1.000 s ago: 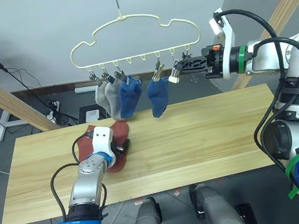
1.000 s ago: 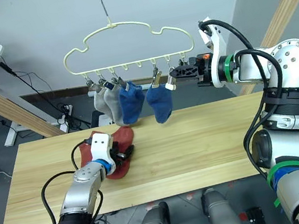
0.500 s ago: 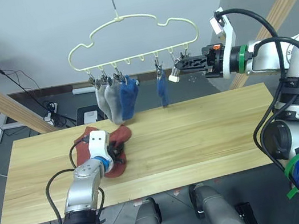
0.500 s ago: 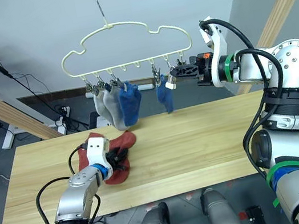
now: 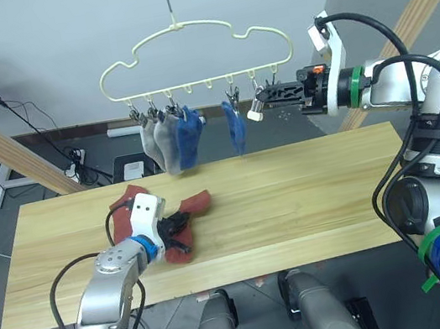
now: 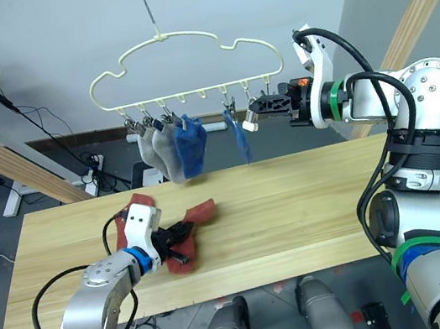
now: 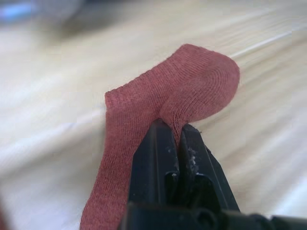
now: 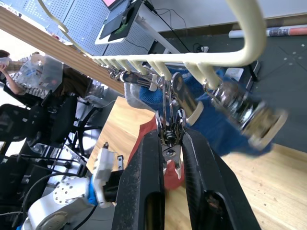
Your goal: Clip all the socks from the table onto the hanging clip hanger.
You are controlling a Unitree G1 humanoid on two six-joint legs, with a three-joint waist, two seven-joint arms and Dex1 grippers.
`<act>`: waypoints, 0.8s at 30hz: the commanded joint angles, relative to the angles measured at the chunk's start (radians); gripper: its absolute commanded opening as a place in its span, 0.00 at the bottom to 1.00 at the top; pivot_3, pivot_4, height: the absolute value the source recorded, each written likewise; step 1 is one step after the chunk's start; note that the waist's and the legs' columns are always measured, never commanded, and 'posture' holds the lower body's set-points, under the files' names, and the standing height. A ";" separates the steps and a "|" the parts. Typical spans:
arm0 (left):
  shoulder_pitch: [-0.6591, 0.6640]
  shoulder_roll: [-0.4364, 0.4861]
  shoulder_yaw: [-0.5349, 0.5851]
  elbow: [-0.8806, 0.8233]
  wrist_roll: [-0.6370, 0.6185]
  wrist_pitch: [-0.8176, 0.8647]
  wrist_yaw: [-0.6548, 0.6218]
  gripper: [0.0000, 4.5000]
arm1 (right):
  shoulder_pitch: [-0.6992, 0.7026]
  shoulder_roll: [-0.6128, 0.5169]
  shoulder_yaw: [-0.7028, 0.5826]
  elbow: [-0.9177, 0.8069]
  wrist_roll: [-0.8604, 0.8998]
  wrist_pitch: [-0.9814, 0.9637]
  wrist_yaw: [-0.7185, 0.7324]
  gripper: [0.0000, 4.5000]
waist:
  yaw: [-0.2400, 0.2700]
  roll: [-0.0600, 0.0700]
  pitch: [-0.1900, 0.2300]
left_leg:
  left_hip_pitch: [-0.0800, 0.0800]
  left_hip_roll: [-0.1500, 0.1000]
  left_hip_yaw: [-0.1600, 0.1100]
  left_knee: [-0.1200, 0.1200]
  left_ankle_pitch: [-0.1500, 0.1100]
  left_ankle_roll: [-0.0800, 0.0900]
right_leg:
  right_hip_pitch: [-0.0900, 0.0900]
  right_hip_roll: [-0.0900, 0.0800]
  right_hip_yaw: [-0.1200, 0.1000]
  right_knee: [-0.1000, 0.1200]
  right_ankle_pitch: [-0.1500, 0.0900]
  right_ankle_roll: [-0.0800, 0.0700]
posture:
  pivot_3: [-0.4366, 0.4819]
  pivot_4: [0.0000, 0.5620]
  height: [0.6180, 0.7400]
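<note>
Socks: two grey socks (image 5: 160,137) and two blue socks (image 5: 187,134) hang clipped on the clip hanger (image 5: 194,54) above the bench (image 5: 310,191). Two rust-red socks (image 5: 128,199) lie on the bench's left part. The left end effector (image 7: 176,139) is closed on one rust-red sock (image 7: 168,103). The right end effector (image 8: 171,143) pinches a metal clip (image 8: 169,125) at the hanger's right end.

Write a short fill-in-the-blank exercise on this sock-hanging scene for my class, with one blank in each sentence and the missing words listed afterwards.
1. The left hand is shut on a sock whose colour is ____.
2. The number of socks already hanging from the clip hanger is ____.
3. The right hand pinches a metal ____ on the hanger.
4. The rust-red socks lie on the wooden ____.

Missing words: rust-red; four; clip; table
</note>
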 commanded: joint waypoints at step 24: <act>-0.114 -0.090 -0.023 0.016 0.112 -0.741 0.032 0.01 | -0.080 -0.096 -0.032 0.386 0.681 0.008 -0.445 0.05 | -0.001 0.000 0.000 | -0.002 -0.001 0.002 0.002 -0.001 0.001 | 0.000 0.000 0.000 -0.001 0.000 0.000 | 0.42 0.59 1.00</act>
